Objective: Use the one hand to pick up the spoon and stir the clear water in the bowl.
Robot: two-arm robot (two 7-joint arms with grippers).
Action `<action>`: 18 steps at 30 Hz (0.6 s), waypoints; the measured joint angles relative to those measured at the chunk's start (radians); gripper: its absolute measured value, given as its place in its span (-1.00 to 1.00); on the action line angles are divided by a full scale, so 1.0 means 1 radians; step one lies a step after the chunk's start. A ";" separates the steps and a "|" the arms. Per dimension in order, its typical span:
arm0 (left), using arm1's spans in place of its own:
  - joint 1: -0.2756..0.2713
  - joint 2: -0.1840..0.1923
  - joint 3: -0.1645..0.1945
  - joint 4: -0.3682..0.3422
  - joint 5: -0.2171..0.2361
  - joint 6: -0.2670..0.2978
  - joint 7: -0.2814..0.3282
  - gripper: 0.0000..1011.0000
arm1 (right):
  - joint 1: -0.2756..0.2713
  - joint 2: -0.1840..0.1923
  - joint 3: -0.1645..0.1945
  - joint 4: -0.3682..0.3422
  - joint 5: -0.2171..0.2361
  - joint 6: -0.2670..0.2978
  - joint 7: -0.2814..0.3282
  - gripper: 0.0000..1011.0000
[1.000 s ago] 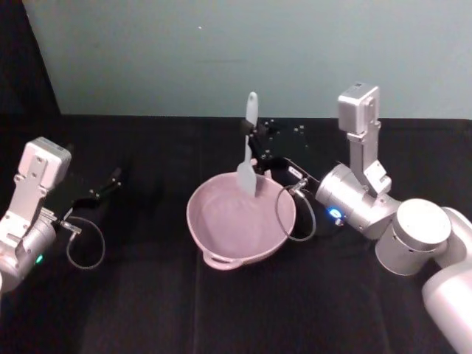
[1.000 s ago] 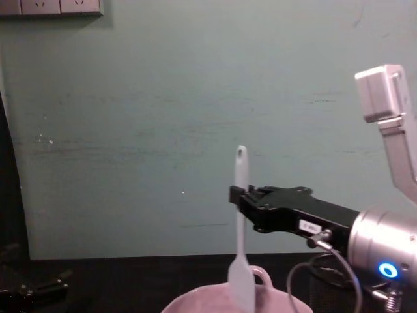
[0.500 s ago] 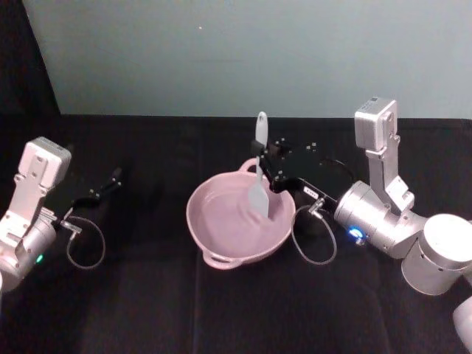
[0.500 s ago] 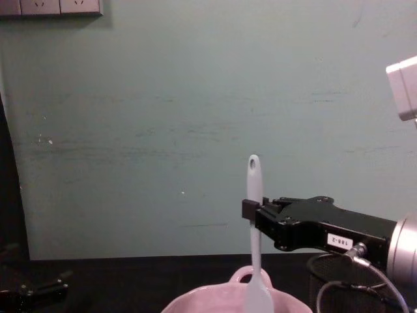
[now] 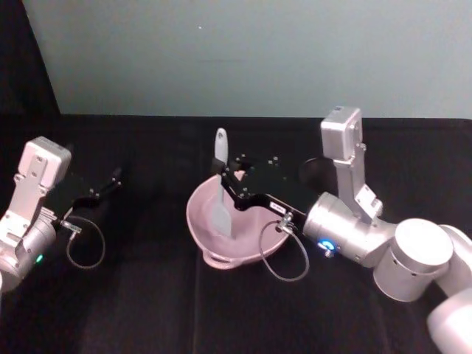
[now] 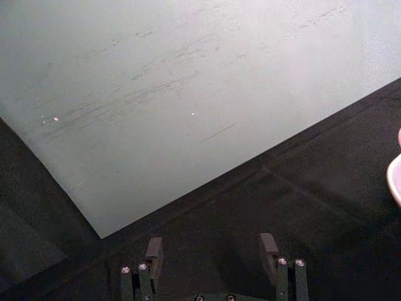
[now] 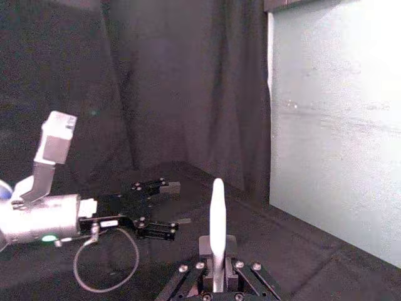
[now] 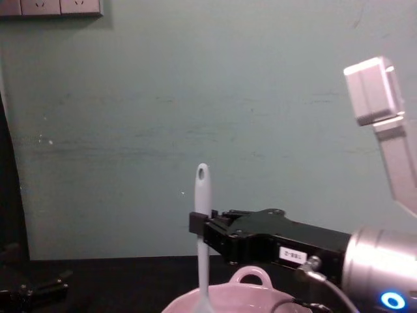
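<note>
The right gripper (image 5: 227, 179), black with a small white label, was closed on the slim handle of the white spoon (image 5: 223, 212) and reached across the bowl from the right side. The spoon stood almost upright, its hole end up and its flat head down inside the glossy pale pink bowl (image 5: 243, 252), near the left wall. The water was too faint to make out.

I am in what looks like a robotics lab or test studio. My table (image 5: 147, 310) is draped all over in black cloth. Black curtains (image 7: 156, 81) hang at one side. Behind stands a bare pale green wall (image 8: 130, 98) with white wall sockets (image 8: 52, 6) high up.
</note>
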 joint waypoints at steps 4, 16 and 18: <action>0.000 0.000 0.000 0.000 0.000 0.000 0.000 1.00 | 0.047 -0.036 -0.007 0.078 0.001 -0.017 -0.006 -0.79; 0.000 0.000 0.000 0.000 0.000 0.000 0.000 1.00 | 0.112 -0.075 0.032 0.183 -0.088 -0.122 -0.101 -0.79; 0.000 0.000 0.000 0.000 0.000 0.000 0.000 1.00 | 0.112 -0.070 0.038 0.183 -0.100 -0.122 -0.109 -0.79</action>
